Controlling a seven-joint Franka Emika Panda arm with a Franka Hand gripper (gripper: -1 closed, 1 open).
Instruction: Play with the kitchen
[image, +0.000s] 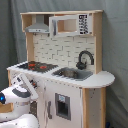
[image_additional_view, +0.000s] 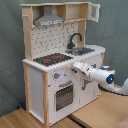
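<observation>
The kitchen (image: 65, 95) (image_additional_view: 47, 90) is a white and light-wood toy unit. Both exterior views show its black-and-red stovetop (image: 35, 65) (image_additional_view: 52, 59), sink (image: 73, 74) (image_additional_view: 84, 50), black faucet (image: 85, 58) (image_additional_view: 75, 39) and grey hood (image: 39, 28) (image_additional_view: 50, 21). In the second exterior view the oven door (image_additional_view: 64, 96) sits under the knobs (image_additional_view: 56, 76). My gripper (image_additional_view: 75, 67) (image: 23, 80) is at the right-hand knob on the front panel, below the counter's edge. Whether it touches the kitchen cannot be told.
The white arm (image_additional_view: 102, 76) reaches in from the second exterior view's right, over a wooden table surface (image_additional_view: 100, 112). It fills the first exterior view's lower left (image: 17, 97). A grey curtain (image: 115, 50) hangs behind the kitchen. An upper shelf (image: 67, 25) tops the unit.
</observation>
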